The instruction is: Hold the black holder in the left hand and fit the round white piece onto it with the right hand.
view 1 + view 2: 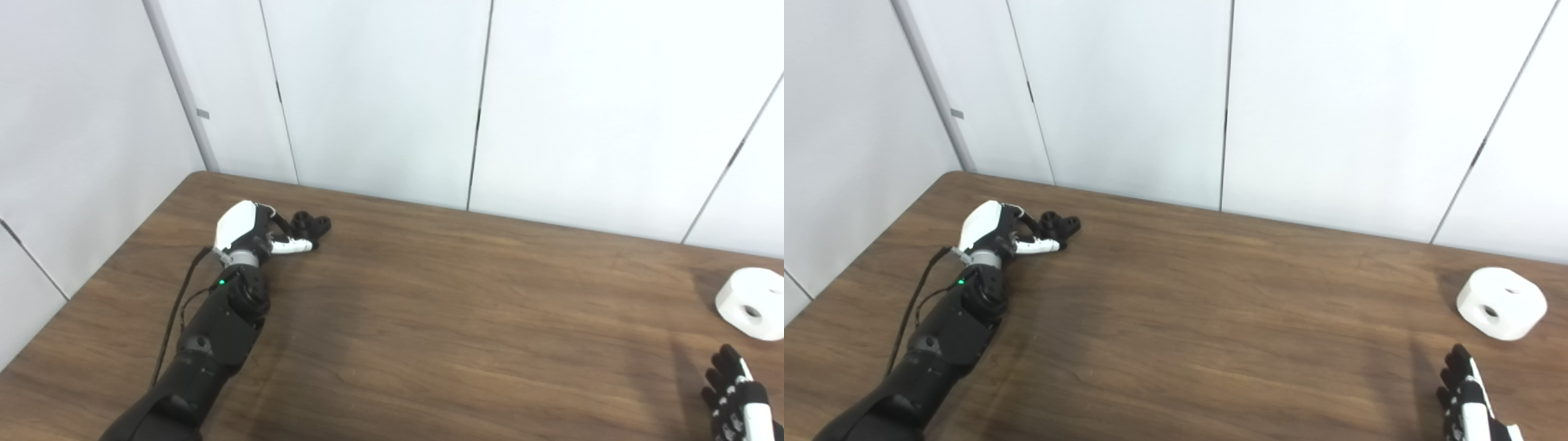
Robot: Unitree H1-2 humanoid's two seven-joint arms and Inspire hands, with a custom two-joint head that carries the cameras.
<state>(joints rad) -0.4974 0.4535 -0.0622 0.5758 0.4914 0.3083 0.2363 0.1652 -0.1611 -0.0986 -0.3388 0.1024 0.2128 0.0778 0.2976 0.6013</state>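
Note:
The black holder (312,225) lies on the wooden table (429,306) at the far left. My left hand (254,231) rests against its near end, with fingers and thumb apart on either side of it and no closed grasp showing. The round white piece (752,302), with a hole in its side, sits on the table at the far right; it also shows in the right eye view (1502,303). My right hand (735,395) is at the bottom right edge, short of the white piece, open and empty with fingers spread.
White wall panels (380,92) stand close behind the table's far edge and along its left side. A black cable (177,306) runs beside my left forearm. Bare wood lies between the two hands.

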